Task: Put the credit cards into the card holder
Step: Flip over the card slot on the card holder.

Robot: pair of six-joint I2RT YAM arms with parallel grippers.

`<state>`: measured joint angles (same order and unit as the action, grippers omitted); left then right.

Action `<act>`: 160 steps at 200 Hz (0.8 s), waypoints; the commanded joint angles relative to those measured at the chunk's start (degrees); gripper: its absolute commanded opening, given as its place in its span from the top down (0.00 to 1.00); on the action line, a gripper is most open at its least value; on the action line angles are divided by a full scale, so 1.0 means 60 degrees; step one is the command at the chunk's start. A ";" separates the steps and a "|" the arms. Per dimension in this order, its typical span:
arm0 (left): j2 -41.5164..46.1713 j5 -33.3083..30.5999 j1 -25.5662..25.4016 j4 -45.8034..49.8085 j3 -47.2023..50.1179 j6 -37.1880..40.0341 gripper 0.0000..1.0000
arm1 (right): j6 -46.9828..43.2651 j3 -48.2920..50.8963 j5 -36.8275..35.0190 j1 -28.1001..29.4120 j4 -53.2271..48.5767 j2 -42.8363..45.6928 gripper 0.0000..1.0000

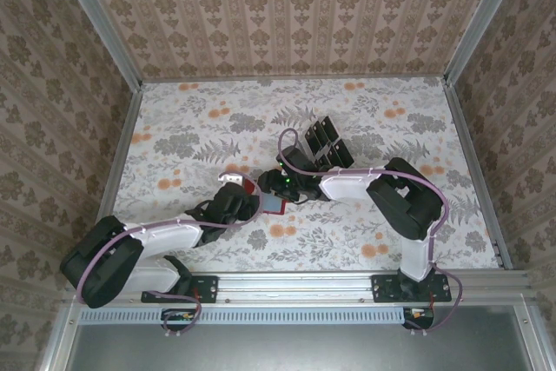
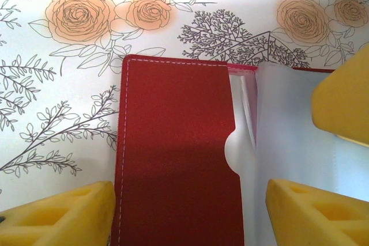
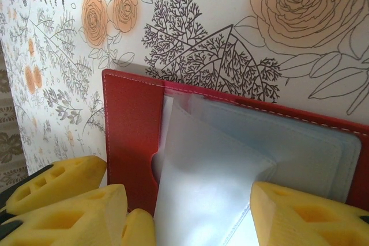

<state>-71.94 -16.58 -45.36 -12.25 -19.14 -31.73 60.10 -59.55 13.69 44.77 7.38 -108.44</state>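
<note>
Floral bench. Left gripper and right gripper nose to nose mid-bench, jaws released, straddling the opened card holder lying flat; clasping nothing. Credit cards upright just beyond. Best to pin red flap, spread clear sleeve before fetching a card.

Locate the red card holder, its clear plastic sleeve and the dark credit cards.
card holder [image 2: 173, 159]: left wrist view, red front pocket.
plastic sleeve [image 3: 213, 171]: right wrist view, middle of the clear leaf.
credit cards [image 1: 323, 141]: top external view, dark upright group.
</note>
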 commanded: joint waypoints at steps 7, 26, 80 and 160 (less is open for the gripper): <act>-0.0075 -0.0181 -0.0057 -0.0056 0.0113 -0.0044 0.30 | 0.0194 0.0282 -0.0158 0.0116 0.0213 0.0424 0.41; -0.0091 -0.0181 -0.0063 -0.0067 0.0112 -0.0041 0.30 | 0.0286 0.0366 -0.0129 0.0151 0.0360 0.0496 0.41; -0.0109 -0.0197 -0.0058 -0.0063 0.0120 -0.0030 0.30 | 0.0333 0.0542 -0.0225 0.0340 0.0448 0.0969 0.41; 0.0004 -0.0154 -0.0067 -0.0093 0.0158 -0.0030 0.30 | -0.0064 0.0565 -0.0903 0.0368 -0.0302 0.1172 0.40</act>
<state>-72.07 -16.58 -45.36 -12.29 -19.11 -31.73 61.52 -55.37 10.94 47.03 8.60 -102.15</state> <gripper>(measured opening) 0.700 0.597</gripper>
